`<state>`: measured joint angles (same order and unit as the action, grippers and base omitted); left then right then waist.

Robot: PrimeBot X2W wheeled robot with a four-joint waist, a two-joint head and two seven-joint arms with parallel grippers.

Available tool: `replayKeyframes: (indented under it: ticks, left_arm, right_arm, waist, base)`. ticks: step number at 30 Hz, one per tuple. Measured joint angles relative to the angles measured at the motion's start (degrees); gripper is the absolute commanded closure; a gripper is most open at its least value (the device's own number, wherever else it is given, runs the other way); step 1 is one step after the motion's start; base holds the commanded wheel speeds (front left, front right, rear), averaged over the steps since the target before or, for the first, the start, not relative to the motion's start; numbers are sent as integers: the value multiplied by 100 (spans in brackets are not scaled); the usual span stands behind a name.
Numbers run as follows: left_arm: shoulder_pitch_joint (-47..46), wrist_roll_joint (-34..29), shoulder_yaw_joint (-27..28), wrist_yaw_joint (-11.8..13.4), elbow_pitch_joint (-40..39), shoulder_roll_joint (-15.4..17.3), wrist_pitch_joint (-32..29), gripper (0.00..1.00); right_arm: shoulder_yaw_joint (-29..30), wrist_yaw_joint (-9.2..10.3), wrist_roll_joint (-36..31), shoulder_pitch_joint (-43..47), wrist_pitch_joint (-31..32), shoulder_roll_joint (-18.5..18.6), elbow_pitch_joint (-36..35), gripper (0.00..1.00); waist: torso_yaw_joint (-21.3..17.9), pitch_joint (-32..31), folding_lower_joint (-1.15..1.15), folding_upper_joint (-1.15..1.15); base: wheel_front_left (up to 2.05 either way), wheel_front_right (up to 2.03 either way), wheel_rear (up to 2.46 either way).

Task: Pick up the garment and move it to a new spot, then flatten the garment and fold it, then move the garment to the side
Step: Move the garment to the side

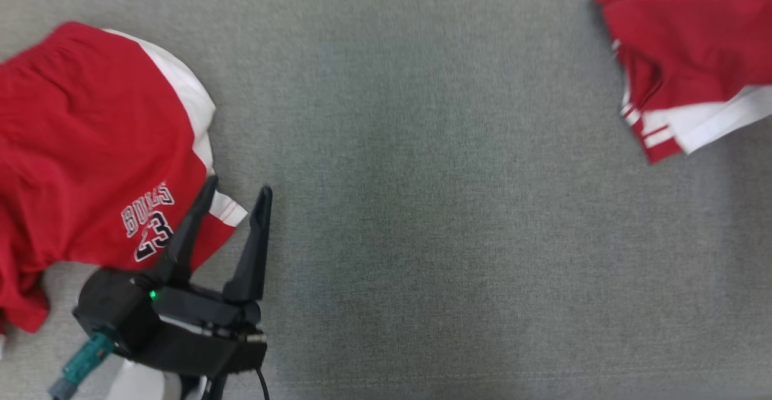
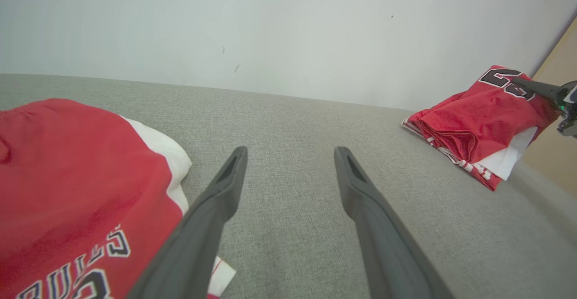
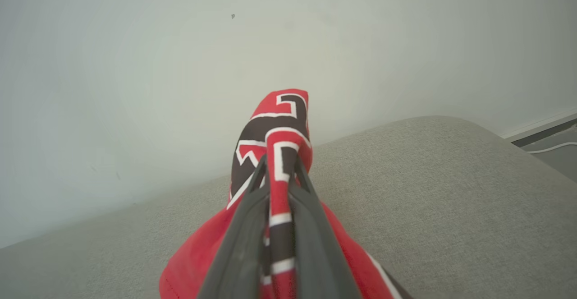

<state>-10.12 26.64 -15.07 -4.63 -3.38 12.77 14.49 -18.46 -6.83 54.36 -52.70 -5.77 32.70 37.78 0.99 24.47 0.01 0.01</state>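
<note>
A folded red garment with white trim lies at the far right of the grey fabric surface. My right gripper is shut on a raised fold of that garment, pinching its black and white number print. In the left wrist view the same folded garment lies at the right, one of the right gripper's fingers resting on its top. My left gripper is open and holds nothing, its left finger over the hem of a second red garment printed "BULLS 23".
The second red garment lies spread at the left, beside my open left gripper. A pale wall rises behind the surface. The surface's rounded edge drops off at the right, with floor and a white cable beyond.
</note>
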Motion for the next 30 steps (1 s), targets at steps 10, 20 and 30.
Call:
replayKeyframes:
  ticks: [10,20,30]
  left_arm:
    - [-410,-18,116,-48,9,86,1,0]
    - [-510,-111,79,-93,121,88,1,0]
    - [-598,-112,67,-98,182,102,1,0]
  right_arm:
    - [146,-7,-25,-473,-256,103,420,100]
    - [266,10,0,-568,-439,141,945,100]
    - [174,9,-118,-832,-570,178,1166,84]
  waist:
    - [-197,688,0,0]
    - [-362,878,-1,0]
    - [-352,915,-1,0]
  base:
    - [0,0,0]
    - [0,0,0]
    - [0,0,0]
